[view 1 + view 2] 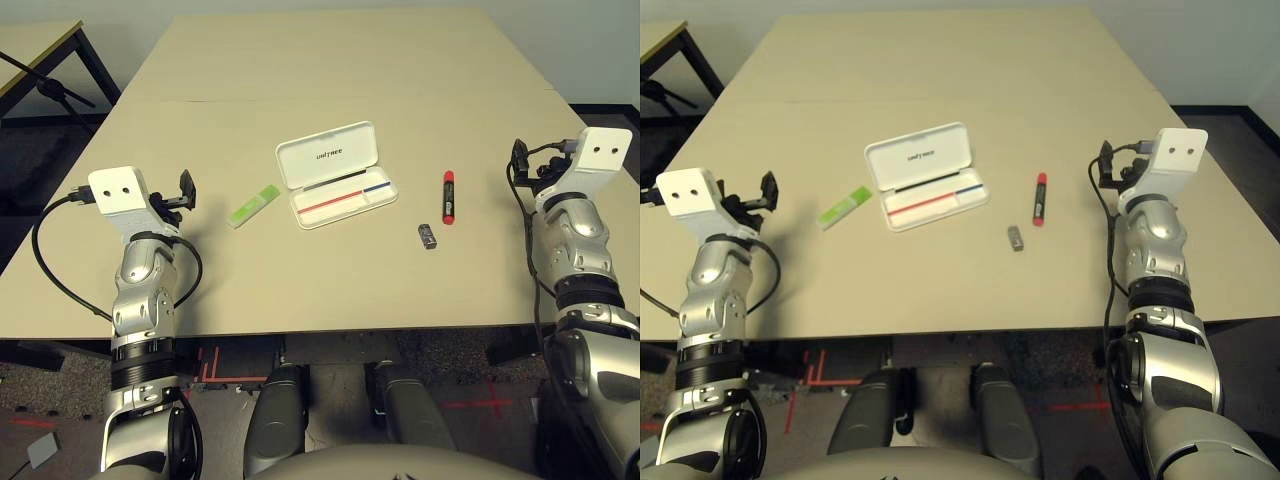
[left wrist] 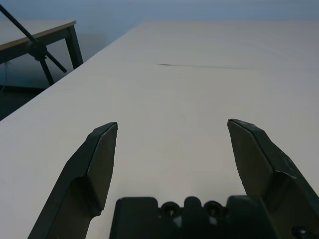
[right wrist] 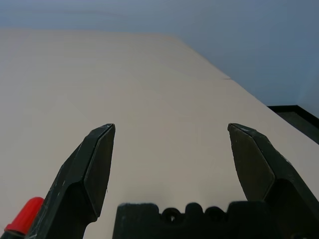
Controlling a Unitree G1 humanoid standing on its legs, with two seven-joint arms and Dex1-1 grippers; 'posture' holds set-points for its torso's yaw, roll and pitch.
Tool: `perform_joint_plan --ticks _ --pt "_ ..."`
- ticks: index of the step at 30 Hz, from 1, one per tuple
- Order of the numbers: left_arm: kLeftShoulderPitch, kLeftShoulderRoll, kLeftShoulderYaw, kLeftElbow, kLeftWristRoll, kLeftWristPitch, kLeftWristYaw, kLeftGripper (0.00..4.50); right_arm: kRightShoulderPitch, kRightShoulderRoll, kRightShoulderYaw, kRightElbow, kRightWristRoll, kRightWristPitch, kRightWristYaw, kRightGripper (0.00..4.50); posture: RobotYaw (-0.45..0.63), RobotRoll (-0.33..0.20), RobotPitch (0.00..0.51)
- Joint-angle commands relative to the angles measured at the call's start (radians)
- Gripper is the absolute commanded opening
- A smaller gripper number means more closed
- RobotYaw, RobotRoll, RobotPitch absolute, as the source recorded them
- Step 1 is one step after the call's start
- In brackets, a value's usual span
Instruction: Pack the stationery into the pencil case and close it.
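A broad, matte beige tabletop (image 1: 330, 90) runs away from the robot, with a thin seam crossing it beyond the things, where two panels meet. To the far left stands a second table (image 1: 35, 50) with a pale top, yellow edge and dark metal legs; a black stand's legs (image 1: 50, 88) cross in front of it. The floor (image 1: 480, 400) below the near edge is dark speckled carpet marked with red tape lines, and the far wall is a dull blue-grey.

Near the middle of the tabletop lies the flat white hard plastic pencil case (image 1: 338, 175) with rounded corners, open, its hinged lid laid back on the far side and a red-and-blue line inside the tray. To its left, apart from it, lies the flat light-green rectangular strip (image 1: 252, 207), set at a slant. To its right lies the red marker with a black label band (image 1: 448, 196), pointing away from the robot, and the tiny dark grey block (image 1: 428, 236) sits nearer the robot, between case and marker.

The left tool (image 2: 172, 132) hovers over the tabletop's left part, its two black fingers spread wide with nothing between them. The right tool (image 3: 171, 134) is over the right edge, equally wide and empty, the marker's red end just beside one finger in the right wrist view.
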Motion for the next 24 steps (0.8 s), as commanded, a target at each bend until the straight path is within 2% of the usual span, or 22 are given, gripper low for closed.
perform_joint_plan --ticks 1,10,14,20,24 --pt "0.002 0.005 -0.009 -0.007 0.011 -0.003 -0.008 4.43 0.023 0.003 -0.002 -0.022 0.002 -0.006 -0.002 4.5 -0.03 0.0 0.131" --pt "-0.008 0.007 -0.024 -0.014 -0.008 0.007 -0.049 4.43 0.011 -0.008 0.001 -0.031 0.006 0.008 0.018 4.5 -0.02 0.0 0.125" --pt "-0.011 0.049 -0.069 -0.05 0.001 0.019 -0.133 4.43 0.008 -0.018 0.008 -0.051 0.015 0.022 0.076 4.5 -0.02 0.0 0.123" --pt "-0.065 0.117 -0.13 -0.079 -0.048 0.105 -0.293 4.43 0.029 -0.054 0.046 -0.127 0.043 0.06 0.285 4.5 -0.05 0.0 0.138" --pt "-0.109 0.178 -0.208 -0.081 -0.048 0.165 -0.43 4.43 0.038 -0.097 0.074 -0.191 0.083 0.1 0.48 4.5 -0.08 0.0 0.148"
